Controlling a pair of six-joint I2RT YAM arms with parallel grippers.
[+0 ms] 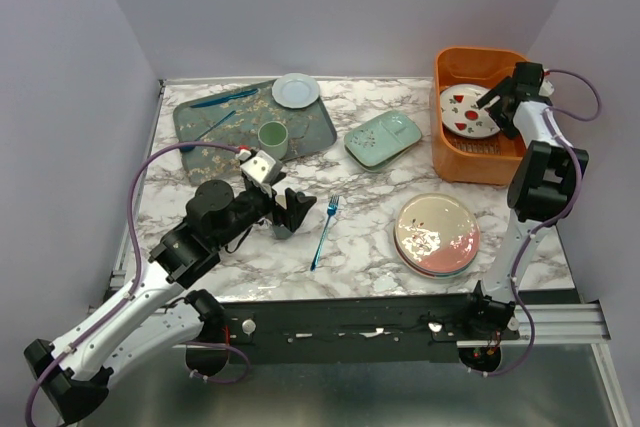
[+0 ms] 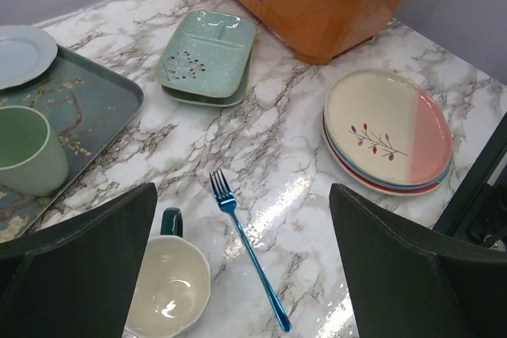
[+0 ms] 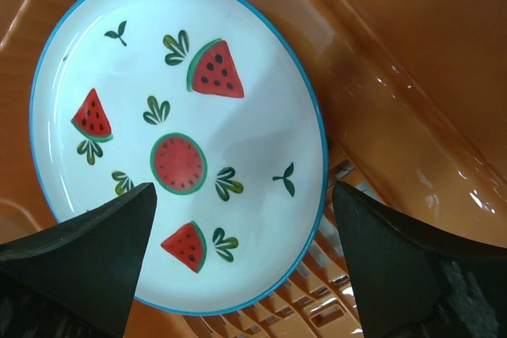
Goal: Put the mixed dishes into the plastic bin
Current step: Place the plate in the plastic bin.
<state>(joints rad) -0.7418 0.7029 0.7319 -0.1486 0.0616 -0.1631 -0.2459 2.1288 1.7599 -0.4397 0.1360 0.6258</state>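
Left gripper [image 2: 242,187] stands with its jaws wide apart and holds nothing; it hangs over the near left part of the table [image 1: 370,217], a white marbled top. At the far right corner sits the orange bin [image 1: 450,162], deep, with a slotted floor. The right gripper [image 3: 244,187] is lowered into it, jaws fully spread and gripping nothing. A dark floral tray [image 1: 320,132] lies at the far left. Near the right front is a stack of plates [image 1: 437,235]; the top one is cream and pink with a twig pattern, and it is outside the bin. One watermelon plate [image 3: 174,116], white with a blue rim, is already inside the bin, directly beneath the right gripper; whether it lies flat or leans cannot be told. Between tray and bin rests a pale-green divided dish [image 1: 383,139], on top of a second, darker one. The tray bears a small pale plate [image 1: 296,90] and a green cup [image 1: 273,137]. Below the left gripper stands a mug [image 2: 166,290], cream inside with a dark handle. Just beside the mug lies a blue fork [image 1: 325,232].
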